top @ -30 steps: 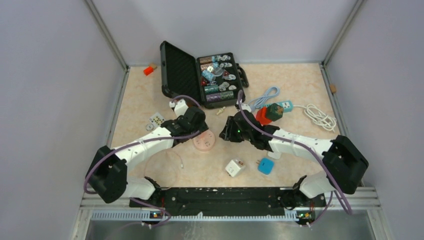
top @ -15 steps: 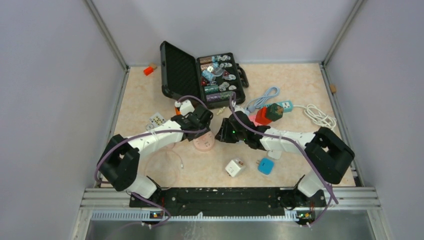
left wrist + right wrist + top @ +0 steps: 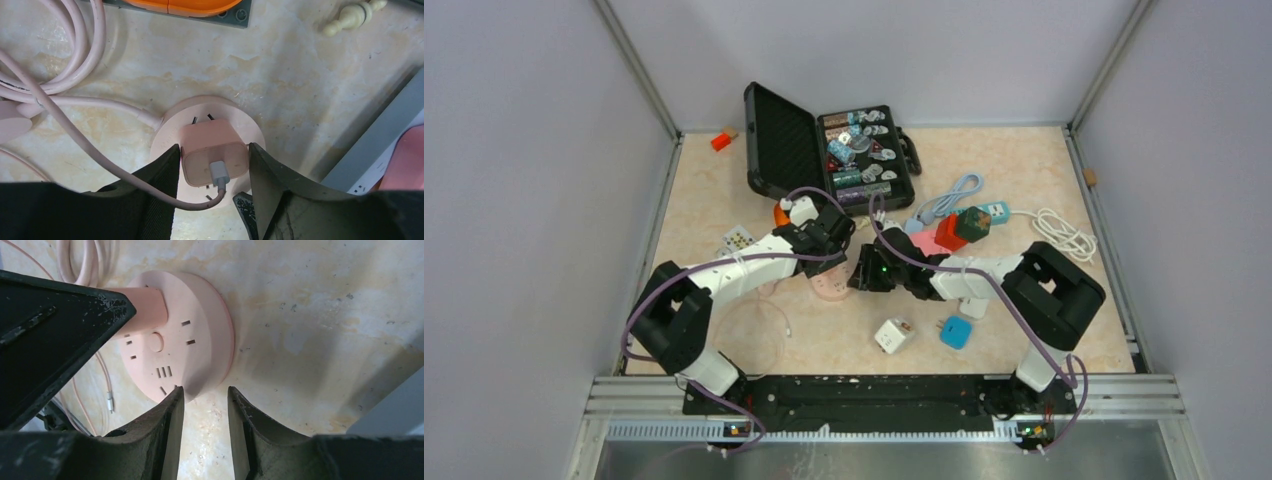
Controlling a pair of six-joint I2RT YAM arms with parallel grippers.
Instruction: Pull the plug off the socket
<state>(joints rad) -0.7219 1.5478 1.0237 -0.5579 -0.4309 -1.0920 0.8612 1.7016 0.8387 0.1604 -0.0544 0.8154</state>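
Left tool (image 3: 214, 147): over the socket (image 3: 247, 127), fingers (image 3: 167, 170) flanking the pink plug (image 3: 210, 137), close on both sides. Can't tell if they press it or only stand beside it.

Plug: seated in the socket, grey connector (image 3: 220, 172) in its face.

Socket: round, pink, flat on the counter (image 3: 310, 315).

Right tool (image 3: 205, 389): at the socket's right rim, fingers slightly parted, nothing between them.

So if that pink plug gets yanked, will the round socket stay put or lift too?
Probably lifts: the round socket looks thin and light, and the plug sits flush on it. Its looping cable likely offers no anchor. The right pincer at its rim may be there to pin it.
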